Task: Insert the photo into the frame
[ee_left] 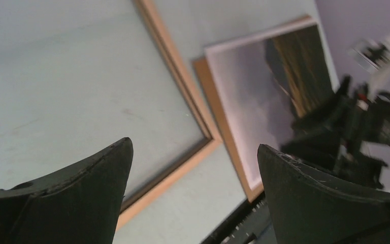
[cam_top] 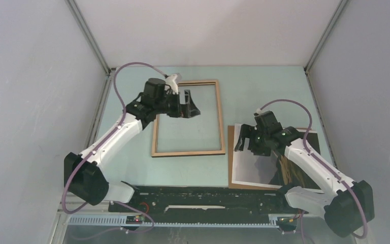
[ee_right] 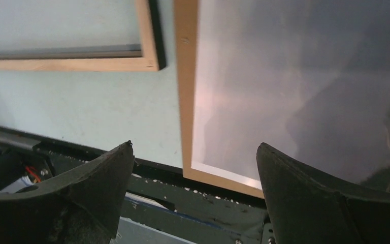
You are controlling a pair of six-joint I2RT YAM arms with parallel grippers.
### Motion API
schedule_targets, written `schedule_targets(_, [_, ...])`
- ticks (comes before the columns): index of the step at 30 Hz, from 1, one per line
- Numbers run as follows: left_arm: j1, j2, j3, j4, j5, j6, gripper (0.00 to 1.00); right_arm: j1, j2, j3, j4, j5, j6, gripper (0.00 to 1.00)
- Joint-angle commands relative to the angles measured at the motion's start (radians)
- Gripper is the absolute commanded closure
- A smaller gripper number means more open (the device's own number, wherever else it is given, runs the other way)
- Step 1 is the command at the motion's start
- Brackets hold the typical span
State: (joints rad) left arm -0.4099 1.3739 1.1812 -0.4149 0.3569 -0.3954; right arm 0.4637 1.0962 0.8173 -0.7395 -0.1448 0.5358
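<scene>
Top camera overhead, wrist cameras low, both seeing frame

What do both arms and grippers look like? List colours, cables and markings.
Left arm and right arm: white shells, black joints and bases, a mauve cable looping along each. Left gripper and right gripper: black, with broad curved fingers. Small green lights glow on the right wrist.

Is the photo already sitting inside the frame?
No, the photo lies on a brown board to the right of the frame, outside its rim.
</scene>
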Motion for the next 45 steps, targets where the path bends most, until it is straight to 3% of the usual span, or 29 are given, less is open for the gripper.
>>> schedule_targets(1, [-0.127, -0.084, -0.025, 0.068, 0.079, -0.022, 0.00, -0.047, -0.051, -0.022, -0.120, 0.133, 0.140, 0.04])
schedule_targets(4, [-0.222, -0.101, -0.029, 0.063, 0.044, 0.004, 0.00, -0.121, -0.066, -0.040, -0.178, 0.186, 0.194, 0.11])
schedule_targets(7, [-0.282, -0.091, -0.028, 0.061, 0.031, 0.019, 0.00, -0.181, -0.093, -0.063, -0.187, 0.214, 0.239, 0.12])
schedule_targets(18, [-0.346, 0.138, 0.013, 0.213, -0.038, -0.135, 0.02, -0.380, -0.078, -0.156, -0.034, 0.211, 0.230, 0.15])
schedule_targets(30, [-0.369, 0.623, 0.435, 0.223, -0.132, -0.179, 0.07, -0.377, 0.035, -0.221, 0.079, 0.156, 0.287, 0.21])
schedule_targets(37, [-0.389, 0.793, 0.585, 0.228, -0.138, -0.230, 0.08, -0.390, 0.023, -0.250, 0.110, 0.185, 0.290, 0.23])
schedule_targets(45, [-0.405, 0.891, 0.653, 0.213, -0.244, -0.327, 0.10, -0.421, 0.024, -0.286, 0.142, 0.157, 0.294, 0.24])
